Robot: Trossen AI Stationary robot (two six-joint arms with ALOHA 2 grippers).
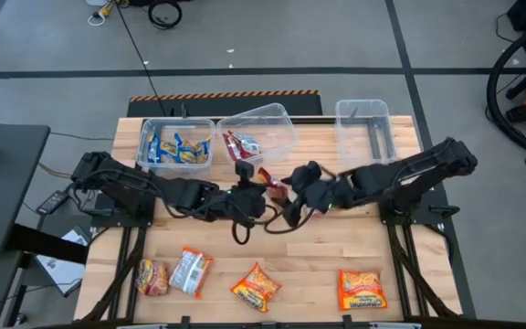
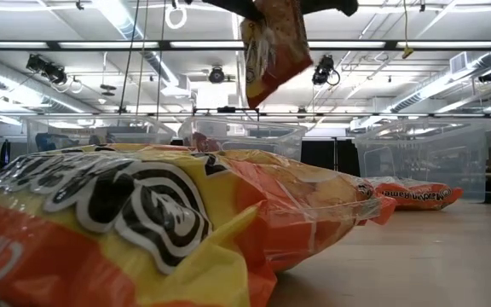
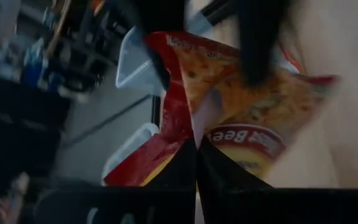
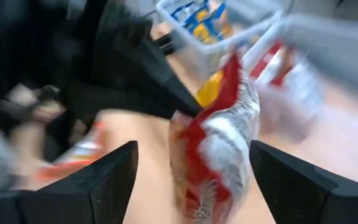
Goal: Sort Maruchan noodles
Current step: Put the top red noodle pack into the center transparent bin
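A dark red and orange noodle packet (image 1: 273,185) is up in the air over the table's middle, and in the low view the packet (image 2: 271,51) hangs high above the wood. My left gripper (image 1: 259,183) is shut on it. My right gripper (image 4: 192,149) is open, one finger on each side of the packet (image 4: 219,155), and I cannot tell whether it touches. Several more packets lie flat along the near edge, among them an orange one (image 1: 362,290) and a silver one (image 1: 191,271). Blue-yellow packets (image 1: 177,148) lie in the left tub and red ones (image 1: 245,143) in the middle tub. My left gripper pinches the packet between its two fingers at a creased edge (image 3: 194,127), and the wrapper folds in where the fingers (image 3: 179,165) meet. It comes from the table's left side. The packet is lifted clear of the table and hangs free.
Three clear tubs stand at the far edge: the left tub (image 1: 146,137), the tilted middle tub (image 1: 281,117) and the right tub (image 1: 383,119), which shows no packets. A big orange-yellow packet (image 2: 143,222) fills the near part of the low view. Bare wood lies between the arms and the near row.
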